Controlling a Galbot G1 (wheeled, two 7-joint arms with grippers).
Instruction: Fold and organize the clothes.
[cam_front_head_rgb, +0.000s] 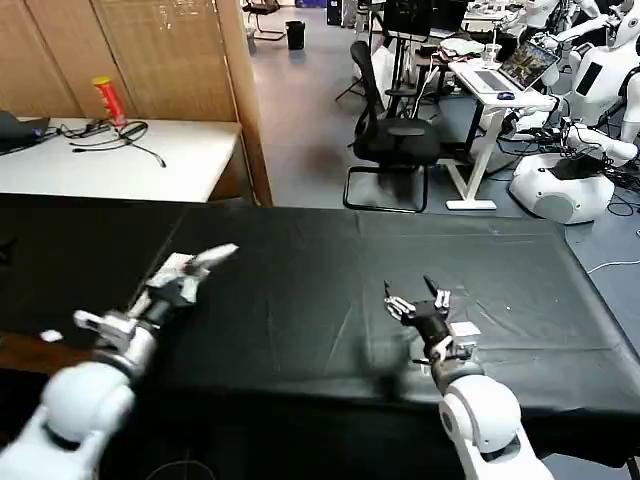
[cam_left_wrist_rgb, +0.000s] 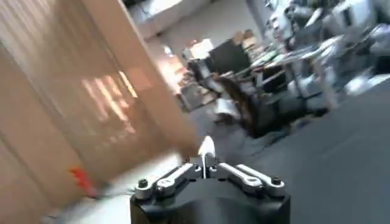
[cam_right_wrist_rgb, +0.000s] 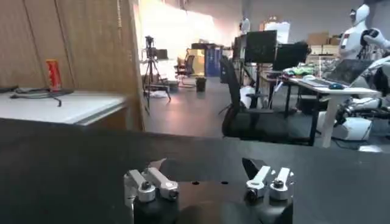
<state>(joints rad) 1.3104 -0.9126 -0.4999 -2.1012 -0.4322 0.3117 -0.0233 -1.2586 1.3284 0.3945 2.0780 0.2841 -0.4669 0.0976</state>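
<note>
Some white cloth is in view at my left gripper. My left gripper (cam_front_head_rgb: 222, 254) is raised over the left part of the black-clothed table (cam_front_head_rgb: 300, 300), its fingers pressed together and pointing up and to the right. In the left wrist view the left gripper (cam_left_wrist_rgb: 207, 149) is shut with a bit of white cloth between its fingers. My right gripper (cam_front_head_rgb: 410, 292) hovers low over the table's front right, jaws spread wide. In the right wrist view the right gripper (cam_right_wrist_rgb: 203, 165) is open over bare black cloth.
A white side table (cam_front_head_rgb: 180, 165) at the back left carries a red can (cam_front_head_rgb: 108, 100) and cables. A wooden partition (cam_front_head_rgb: 240, 90) stands behind the table. A black office chair (cam_front_head_rgb: 395, 135), desks and parked white robots (cam_front_head_rgb: 565, 185) fill the room beyond.
</note>
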